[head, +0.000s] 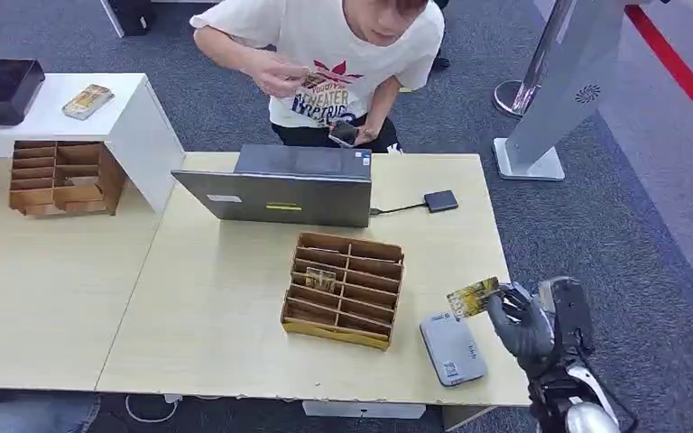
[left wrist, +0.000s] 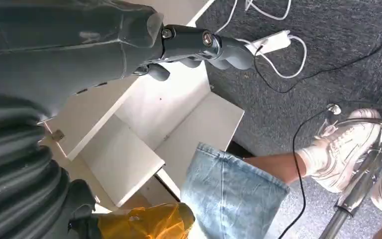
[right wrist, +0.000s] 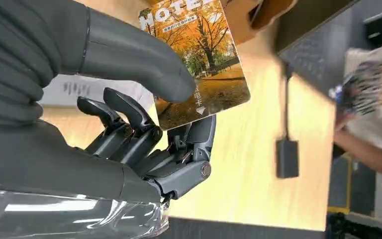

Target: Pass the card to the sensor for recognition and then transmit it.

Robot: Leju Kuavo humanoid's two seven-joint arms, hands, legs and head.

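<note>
R hand (head: pixel 525 321) pinches the card (head: pixel 473 297) w/ thumb & fingers, up over the tabletop (head: pixel 226 307) by its right edge, just past the grey sensor (head: pixel 452 348). Wooden box (head: pixel 344 289) sits nearby. L hand (left wrist: pixel 199 47) hangs low, fingers open, holding nothing.

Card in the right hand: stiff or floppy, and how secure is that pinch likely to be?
The card probably is stiff: it juts flat past the right hand without drooping. Its printed face looks smooth, so it may slide in the pinch between thumb and fingers. Likely very light; held near one end, a bump against the sensor could twist it.
</note>
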